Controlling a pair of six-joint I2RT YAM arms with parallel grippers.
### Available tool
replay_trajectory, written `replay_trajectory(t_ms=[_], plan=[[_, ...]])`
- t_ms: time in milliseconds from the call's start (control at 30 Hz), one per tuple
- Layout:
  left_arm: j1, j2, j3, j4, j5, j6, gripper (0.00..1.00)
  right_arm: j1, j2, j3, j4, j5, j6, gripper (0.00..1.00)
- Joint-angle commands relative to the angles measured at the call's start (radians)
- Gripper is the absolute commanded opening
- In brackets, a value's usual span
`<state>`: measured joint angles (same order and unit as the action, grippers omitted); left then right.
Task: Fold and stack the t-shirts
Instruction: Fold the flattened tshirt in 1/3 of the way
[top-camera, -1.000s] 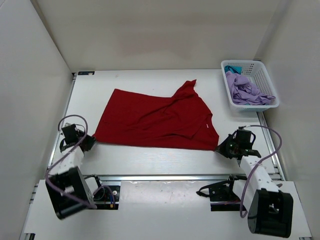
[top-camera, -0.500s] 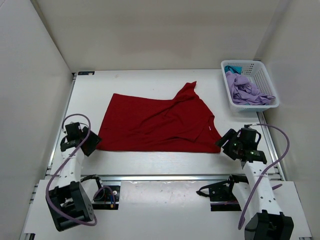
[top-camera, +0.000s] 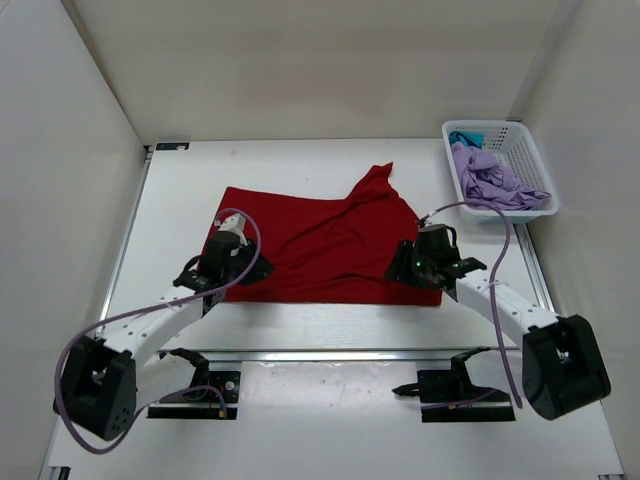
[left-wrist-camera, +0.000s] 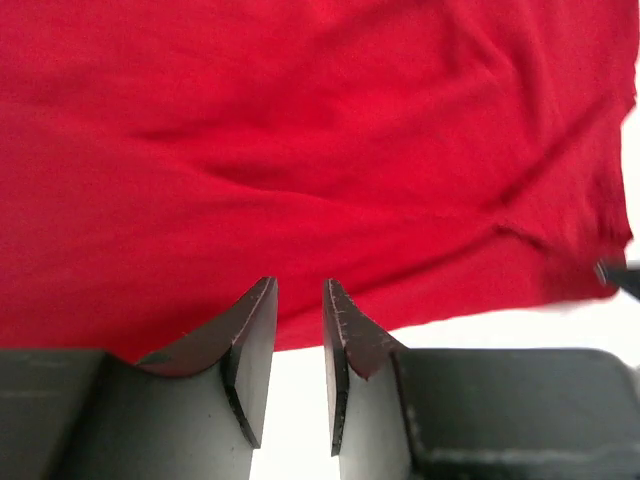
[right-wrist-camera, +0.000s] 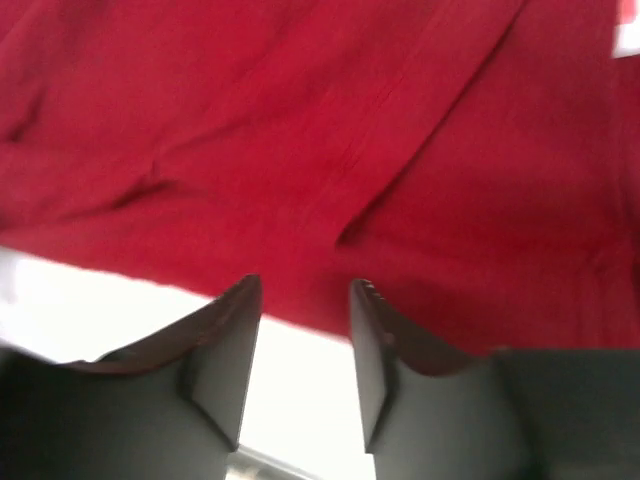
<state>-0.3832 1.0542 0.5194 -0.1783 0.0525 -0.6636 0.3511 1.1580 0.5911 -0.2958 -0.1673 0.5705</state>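
1. Shirts: dark red shirt (top-camera: 320, 235) lies spread flat left of the basket (top-camera: 527, 158) (lavender shirt (top-camera: 490, 180) heaped inside it).
2. Left gripper (left-wrist-camera: 298, 290): fingers slightly parted, empty, over the red shirt's near hem.
3. Right gripper (right-wrist-camera: 305, 285): likewise parted and empty, over the same hem, nearer the basket.

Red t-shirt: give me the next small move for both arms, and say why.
Probably move the right hand back over the shirt, away from the near hem, and keep the left raised over the cloth. The left hand and the right hand hang open and empty, with their fingertips raised above the shirt, just in from that hem, one toward each end. The red t-shirt lies spread out, not yet folded.
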Motion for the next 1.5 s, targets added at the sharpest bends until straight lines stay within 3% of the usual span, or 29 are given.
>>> replay_trajectory(t_ms=[0, 133, 333, 533, 567, 700, 900, 1033, 1233, 1467], plan=[[-0.048, 0.075, 0.021, 0.149, 0.013, -0.016, 0.36, -0.020, 0.060, 0.001, 0.184, 0.009, 0.025, 0.45], [-0.007, 0.095, -0.044, 0.217, 0.021, -0.017, 0.36, -0.058, 0.115, -0.034, 0.263, -0.052, 0.045, 0.47], [0.111, 0.072, -0.139, 0.264, 0.067, -0.034, 0.36, -0.058, 0.203, -0.017, 0.287, -0.083, 0.066, 0.41], [0.119, 0.020, -0.188, 0.272, 0.078, -0.047, 0.36, -0.046, 0.210, -0.046, 0.311, -0.057, 0.083, 0.42], [0.119, 0.004, -0.191, 0.272, 0.069, -0.051, 0.37, -0.050, 0.210, -0.056, 0.325, -0.070, 0.083, 0.40], [0.113, 0.003, -0.193, 0.278, 0.062, -0.051, 0.37, -0.058, 0.250, -0.054, 0.336, -0.097, 0.089, 0.13], [0.121, 0.018, -0.197, 0.287, 0.075, -0.056, 0.37, -0.038, 0.299, 0.056, 0.311, -0.106, 0.065, 0.05], [0.104, 0.033, -0.185, 0.289, 0.070, -0.057, 0.36, -0.008, 0.394, 0.217, 0.254, -0.091, 0.040, 0.04], [0.092, 0.026, -0.170, 0.278, 0.066, -0.063, 0.36, 0.043, 0.575, 0.479, 0.120, -0.002, -0.027, 0.09], [0.087, -0.008, -0.176, 0.269, 0.061, -0.070, 0.37, 0.100, 0.645, 0.633, 0.069, 0.012, -0.066, 0.40]])
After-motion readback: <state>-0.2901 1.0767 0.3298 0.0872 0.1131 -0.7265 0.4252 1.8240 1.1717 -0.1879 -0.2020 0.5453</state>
